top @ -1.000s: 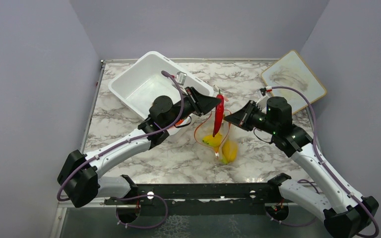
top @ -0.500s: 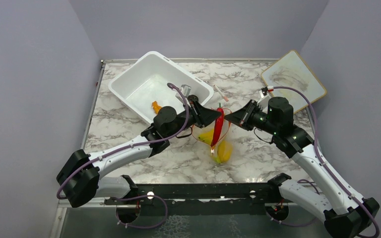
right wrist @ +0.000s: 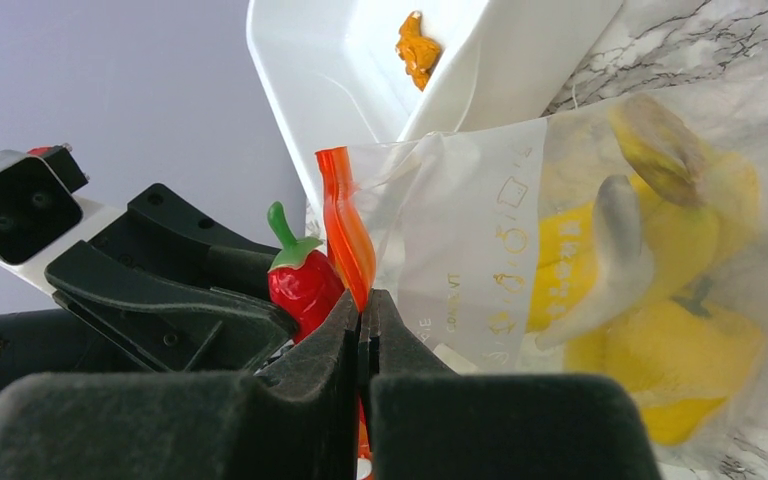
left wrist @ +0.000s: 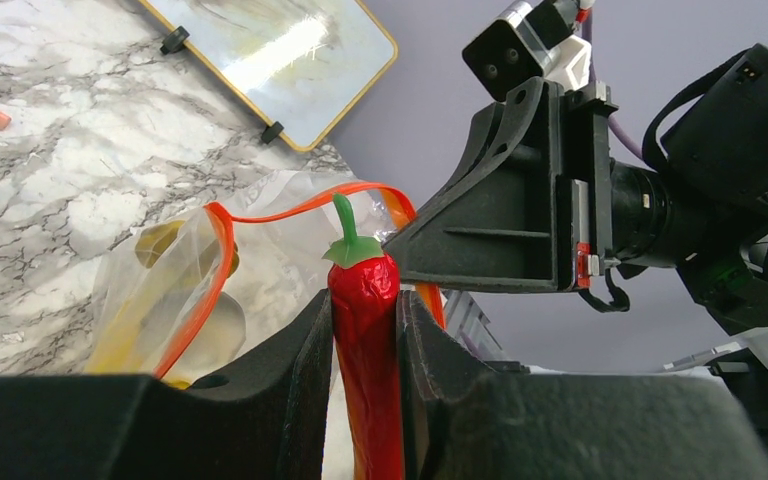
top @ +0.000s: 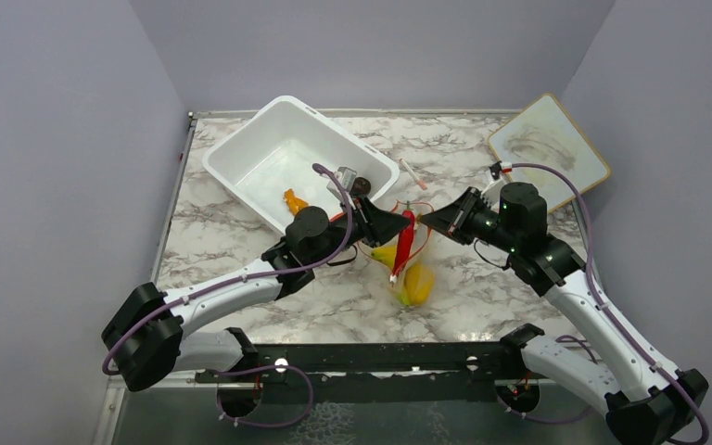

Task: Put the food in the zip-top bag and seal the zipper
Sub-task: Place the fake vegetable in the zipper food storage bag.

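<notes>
**Change.** The left claw [top: 397, 228], carrying the red chili [top: 406, 241], has come away from the right-hand corner of the white tub [top: 260, 153]. It has moved toward the near edge of the tabletop [top: 334, 298] and lower. The chili's tip now sits at the mouth of the zip-top bag [top: 419, 278], and an orange-brown chicken drumstick now shows in the tub.

**Bearing on task.** The chili looks ready to be dropped in. The drumstick is yet to be fetched and the zipper [right wrist: 344, 232] is unsealed.

**Left claw.** It pinches the chili around its body just under the green cap, stem up, directly beside the raised zipper strip.

**Right claw** [right wrist: 362, 322]. Its fingers are pressed together on the zipper, lifting one lip so the mouth gapes toward the chili.

**Bag.** It lies mid-tabletop between the two claws, just off the tub's near-right side, with yellow foods [right wrist: 695, 350] inside.
</notes>
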### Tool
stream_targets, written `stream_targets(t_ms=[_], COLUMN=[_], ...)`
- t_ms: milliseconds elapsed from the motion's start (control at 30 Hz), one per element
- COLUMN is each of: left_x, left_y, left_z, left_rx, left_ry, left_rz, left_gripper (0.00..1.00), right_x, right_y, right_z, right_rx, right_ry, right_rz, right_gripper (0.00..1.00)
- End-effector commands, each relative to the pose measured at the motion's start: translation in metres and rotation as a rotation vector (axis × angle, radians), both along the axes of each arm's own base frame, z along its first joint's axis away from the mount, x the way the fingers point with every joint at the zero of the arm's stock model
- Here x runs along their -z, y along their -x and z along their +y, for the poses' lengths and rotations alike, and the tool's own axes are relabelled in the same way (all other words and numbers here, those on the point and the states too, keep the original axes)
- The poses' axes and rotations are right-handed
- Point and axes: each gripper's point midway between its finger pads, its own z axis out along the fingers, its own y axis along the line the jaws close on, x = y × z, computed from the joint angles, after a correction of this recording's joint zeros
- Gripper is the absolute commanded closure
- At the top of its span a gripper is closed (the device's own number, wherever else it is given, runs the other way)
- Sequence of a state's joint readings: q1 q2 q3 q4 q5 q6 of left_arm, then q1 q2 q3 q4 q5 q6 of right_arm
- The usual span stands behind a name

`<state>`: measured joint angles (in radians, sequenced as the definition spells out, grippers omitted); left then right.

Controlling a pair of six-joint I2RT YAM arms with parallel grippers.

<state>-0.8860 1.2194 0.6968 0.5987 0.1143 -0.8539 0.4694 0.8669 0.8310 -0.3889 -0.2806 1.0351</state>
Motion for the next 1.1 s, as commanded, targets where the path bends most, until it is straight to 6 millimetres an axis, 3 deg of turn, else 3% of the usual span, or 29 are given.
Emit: stream_targets(t_ms=[0, 300, 467, 733, 967, 1067], left_x=[-0.003, 0.008, 0.011, 0.001, -0.015, -0.014], left_y=[0.001, 0.004, 0.005, 0.006, 0.0, -0.01], left_z=[0.0, -0.003, -0.006, -0.006, 0.007, 0.022], left_rx=[-0.007, 0.007, 0.019, 0.021, -0.037, -0.116], left_ry=[0.008, -0.011, -0.016, -0.027, -0.096, -0.196], left_rz=[-0.033, -0.018, -0.004, -0.02, -0.08, -0.088], left_gripper=[0.82, 0.71, 0.56, 0.43, 0.4, 0.37], right_x=[-0.021, -0.027, -0.026, -0.026, -0.019, -0.015], right_y=[-0.006, -0.005, -0.003, -0.003, -0.001, 0.003], right_z=[-0.003, 0.0, 0.0, -0.001, -0.009, -0.012], right_rx=[0.029, 0.008, -0.001, -0.017, -0.012, -0.018], right_ry=[-0.033, -0.041, -0.043, -0.013, 0.058, 0.087], right_rz=[-0.083, -0.124, -0.126, -0.151, -0.18, -0.19], right_gripper=[0.99, 0.99, 0.99, 0.99, 0.99, 0.99])
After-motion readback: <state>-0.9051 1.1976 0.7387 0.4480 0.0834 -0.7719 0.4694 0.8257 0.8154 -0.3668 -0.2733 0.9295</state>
